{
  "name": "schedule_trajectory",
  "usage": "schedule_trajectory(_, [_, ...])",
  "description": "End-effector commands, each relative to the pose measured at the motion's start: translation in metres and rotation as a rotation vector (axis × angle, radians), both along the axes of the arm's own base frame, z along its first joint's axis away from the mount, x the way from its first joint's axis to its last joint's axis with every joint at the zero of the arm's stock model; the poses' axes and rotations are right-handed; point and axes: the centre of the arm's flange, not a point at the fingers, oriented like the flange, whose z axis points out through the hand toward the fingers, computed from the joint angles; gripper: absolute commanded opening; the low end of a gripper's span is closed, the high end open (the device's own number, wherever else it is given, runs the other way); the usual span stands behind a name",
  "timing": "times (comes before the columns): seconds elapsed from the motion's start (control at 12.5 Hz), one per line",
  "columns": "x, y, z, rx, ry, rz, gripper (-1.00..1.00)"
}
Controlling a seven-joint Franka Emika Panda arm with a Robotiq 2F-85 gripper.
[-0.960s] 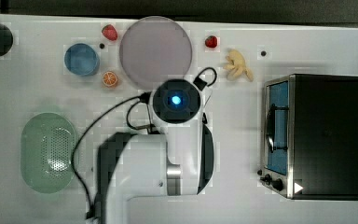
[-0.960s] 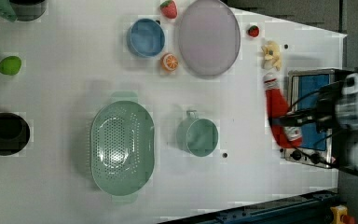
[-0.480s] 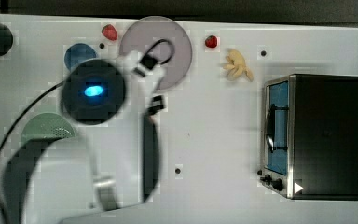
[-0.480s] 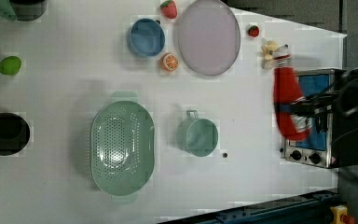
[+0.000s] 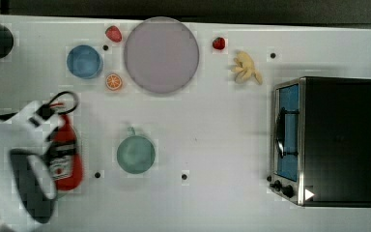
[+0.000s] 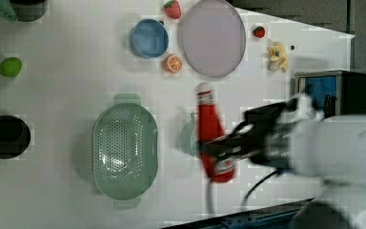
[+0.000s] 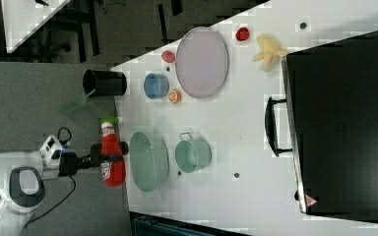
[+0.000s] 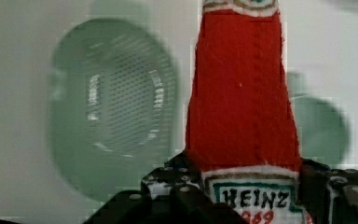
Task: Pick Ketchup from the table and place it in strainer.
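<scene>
ketchup (image 6: 211, 136) in claw (image 6: 219, 145), seemingly between strainer (image 6: 124, 150) and cup (image 6: 189, 138)

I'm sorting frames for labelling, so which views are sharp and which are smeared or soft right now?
Wrist view: the ketchup and its label read crisply, while the strainer behind is soft and streaked. Left view: the gripper and arm look smeared, yet the strainer's holes stay distinct. Top view: the arm is blurred over the ketchup; the plate is sharp. Right view: even light, no glare.
</scene>
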Motion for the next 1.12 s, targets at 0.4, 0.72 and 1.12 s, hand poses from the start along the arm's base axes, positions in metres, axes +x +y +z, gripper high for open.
schedule_trajectory(0.4, [-0.038,0.077,-0.086,0.097,-0.007,-0.238,0.20])
schedule_trajectory(0.72, [-0.046,0.074,-0.146,0.134,0.015,-0.226,0.50])
schedule_trajectory(1.12, [-0.028,0.070,-0.129,0.189,-0.045,-0.272,1.00])
